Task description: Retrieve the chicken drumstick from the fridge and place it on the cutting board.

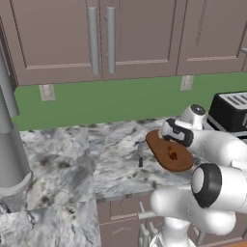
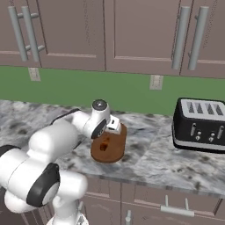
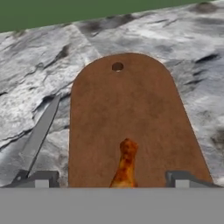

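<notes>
The gripper (image 3: 113, 178) is hanging wide open, gripping nothing, the chicken drumstick (image 3: 124, 165) lying between its fingertips on the cutting board (image 3: 131, 113) (toaster (image 2: 200, 124) well off to one side).

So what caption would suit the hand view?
Open gripper above the drumstick lying on the board, marble counter around.

Drumstick (image 3: 124, 168) lies on cutting board (image 3: 131, 109) at 6 o'clock, between spread fingertips (image 3: 41, 179); board hole at 12, marble counter (image 3: 35, 78) around
</notes>
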Motion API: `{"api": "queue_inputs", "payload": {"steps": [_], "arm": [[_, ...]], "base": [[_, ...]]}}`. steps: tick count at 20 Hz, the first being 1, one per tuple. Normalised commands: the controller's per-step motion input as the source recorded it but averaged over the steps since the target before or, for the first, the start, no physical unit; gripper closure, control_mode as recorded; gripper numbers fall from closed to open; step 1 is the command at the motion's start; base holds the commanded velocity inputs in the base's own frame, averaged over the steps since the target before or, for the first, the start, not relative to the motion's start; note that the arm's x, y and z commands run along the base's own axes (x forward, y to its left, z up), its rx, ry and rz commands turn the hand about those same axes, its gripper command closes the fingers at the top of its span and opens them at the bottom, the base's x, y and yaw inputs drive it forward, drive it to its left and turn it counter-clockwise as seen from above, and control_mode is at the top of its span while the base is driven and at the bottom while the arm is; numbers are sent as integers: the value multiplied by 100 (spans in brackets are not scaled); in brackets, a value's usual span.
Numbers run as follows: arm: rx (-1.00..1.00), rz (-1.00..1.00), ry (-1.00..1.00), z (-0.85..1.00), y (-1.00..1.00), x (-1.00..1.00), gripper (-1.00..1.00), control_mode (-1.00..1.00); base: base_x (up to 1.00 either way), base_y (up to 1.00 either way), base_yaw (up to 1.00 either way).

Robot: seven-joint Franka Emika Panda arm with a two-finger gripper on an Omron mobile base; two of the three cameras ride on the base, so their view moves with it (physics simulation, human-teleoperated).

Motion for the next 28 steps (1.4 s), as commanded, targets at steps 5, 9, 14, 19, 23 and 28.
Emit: {"api": "queue_inputs", "payload": {"steps": [5,9,14,19,23,28], "arm": [[0,0,3,9,0,-100,-100,-100],[0,0,0,0,0,-100,-100,-100],[-4,0,-39,38,0,-100,-100,-100],[-21,1,-95,56,-3,-100,-100,-100],[-1,0,-23,17,-1,-25,-100,-100],[-25,7,-30,6,44,-60,-100,-100]], "base": [[0,0,0],[0,0,0],[0,0,0],[0,0,0],[0,0,0],[0,0,0]]}}
